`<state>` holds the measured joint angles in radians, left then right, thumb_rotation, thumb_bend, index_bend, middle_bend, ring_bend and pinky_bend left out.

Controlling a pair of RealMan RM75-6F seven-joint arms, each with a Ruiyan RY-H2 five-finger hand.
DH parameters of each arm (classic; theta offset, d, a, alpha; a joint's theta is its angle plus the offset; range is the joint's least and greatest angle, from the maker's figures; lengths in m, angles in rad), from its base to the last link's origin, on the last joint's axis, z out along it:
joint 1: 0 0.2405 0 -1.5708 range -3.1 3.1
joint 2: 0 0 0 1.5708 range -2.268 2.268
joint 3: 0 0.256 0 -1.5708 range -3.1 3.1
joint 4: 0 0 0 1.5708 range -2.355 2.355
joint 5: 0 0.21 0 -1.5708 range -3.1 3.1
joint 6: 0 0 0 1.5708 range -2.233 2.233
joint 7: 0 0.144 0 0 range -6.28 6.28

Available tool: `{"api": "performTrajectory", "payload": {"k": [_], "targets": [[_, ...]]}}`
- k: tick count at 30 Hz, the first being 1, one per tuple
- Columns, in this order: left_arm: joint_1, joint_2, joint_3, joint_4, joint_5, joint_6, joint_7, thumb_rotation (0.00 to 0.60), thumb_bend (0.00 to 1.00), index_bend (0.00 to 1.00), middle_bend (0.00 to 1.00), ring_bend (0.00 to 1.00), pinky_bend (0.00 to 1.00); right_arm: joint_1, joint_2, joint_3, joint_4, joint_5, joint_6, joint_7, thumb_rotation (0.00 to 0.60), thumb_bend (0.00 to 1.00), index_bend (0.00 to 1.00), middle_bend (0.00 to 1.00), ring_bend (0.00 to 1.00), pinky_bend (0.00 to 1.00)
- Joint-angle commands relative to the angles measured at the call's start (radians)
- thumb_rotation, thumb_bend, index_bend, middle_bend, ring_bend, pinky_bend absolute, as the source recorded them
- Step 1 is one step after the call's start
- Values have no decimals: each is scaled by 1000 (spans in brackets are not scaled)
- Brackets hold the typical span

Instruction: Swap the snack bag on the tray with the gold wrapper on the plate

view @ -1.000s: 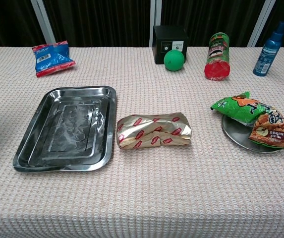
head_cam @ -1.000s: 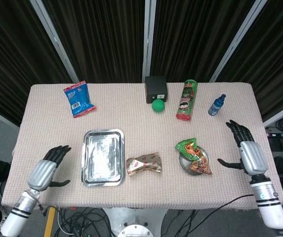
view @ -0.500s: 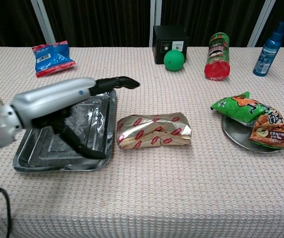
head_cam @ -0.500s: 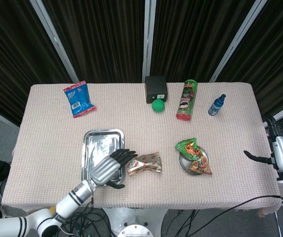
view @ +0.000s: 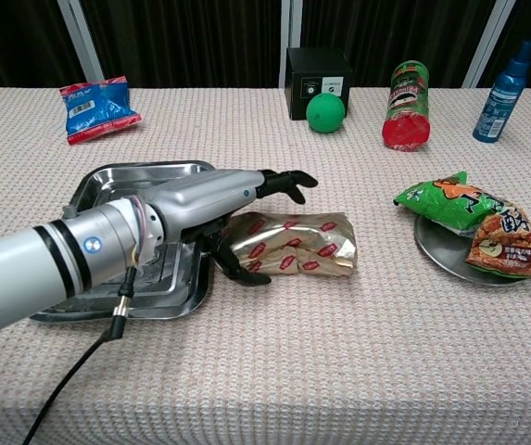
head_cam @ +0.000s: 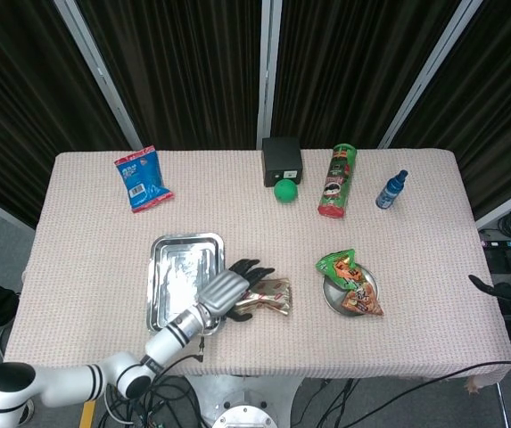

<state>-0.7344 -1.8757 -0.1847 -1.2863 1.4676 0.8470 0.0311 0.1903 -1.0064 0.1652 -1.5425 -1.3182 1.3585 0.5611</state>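
The crinkled gold foil wrapper with red labels (view: 293, 246) lies on the worktop, between the rectangular steel tray (view: 103, 278) and the round metal plate (view: 446, 255), which already carries the green-and-orange snack bag (view: 483, 222). The left robot hand (view: 246, 199) is spread over the wrapper's left end, thumb below, nothing clamped. Closure should be made across that end, lifting clear of the tray rim. The right robot hand (head_cam: 496, 290) is barely visible; it is open.

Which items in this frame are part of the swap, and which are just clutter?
Job: gold wrapper under left hand; tray; snack bag on plate.
Clutter: blue packet, black box, green ball, chip can, spray bottle.
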Motion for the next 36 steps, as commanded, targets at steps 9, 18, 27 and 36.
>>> {"api": "performTrajectory", "payload": {"k": [9,18,27,36], "targets": [[4,-38,18,36,4,102,-17,600,378,318,480,164,149,-6,-12,18,14,12,-20,8,600,0,0,0,0,0],[65,104,7,-54,17,246,28,600,411,337,550,224,179,-6,-5,28,-16,12,-30,-21,600,0,0,0,0,0],[168,258,95,-38,-24,269,54,600,393,317,433,190,166,12,-14,32,-55,7,-53,-78,600,0,0,0,0,0],[223,338,142,-27,-20,293,-34,600,219,52,35,4,97,16,-17,40,-81,3,-42,-129,600,0,0,0,0,0]]}}
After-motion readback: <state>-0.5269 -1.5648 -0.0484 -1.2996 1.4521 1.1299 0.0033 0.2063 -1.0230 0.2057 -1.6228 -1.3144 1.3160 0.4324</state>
